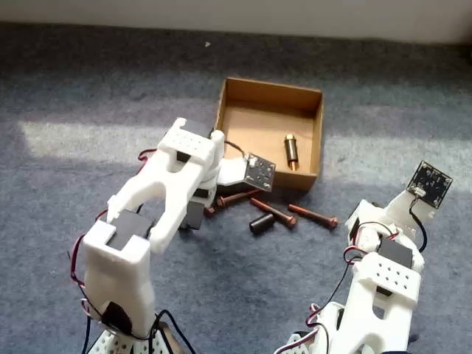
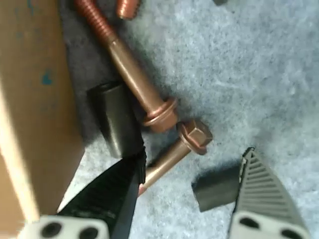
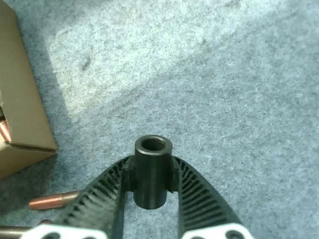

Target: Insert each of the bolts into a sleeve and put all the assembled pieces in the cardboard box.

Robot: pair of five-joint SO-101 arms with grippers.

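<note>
On the grey carpeted table (image 1: 88, 88), the brown cardboard box (image 1: 271, 86) at far centre holds one assembled bolt-and-sleeve piece (image 1: 291, 151); the rest looks undone. The left tool (image 2: 194, 153) hangs wide open and empty over loose copper-coloured bolts (image 2: 132, 69) and black sleeves (image 2: 115, 117) just near of the box. The right tool (image 3: 151, 167), near right, is clamped on a black cylindrical sleeve (image 3: 151, 186).

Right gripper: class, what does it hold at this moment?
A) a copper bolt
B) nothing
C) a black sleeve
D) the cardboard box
C: a black sleeve is clamped in the right gripper, with its empty bore facing the wrist camera.
</note>
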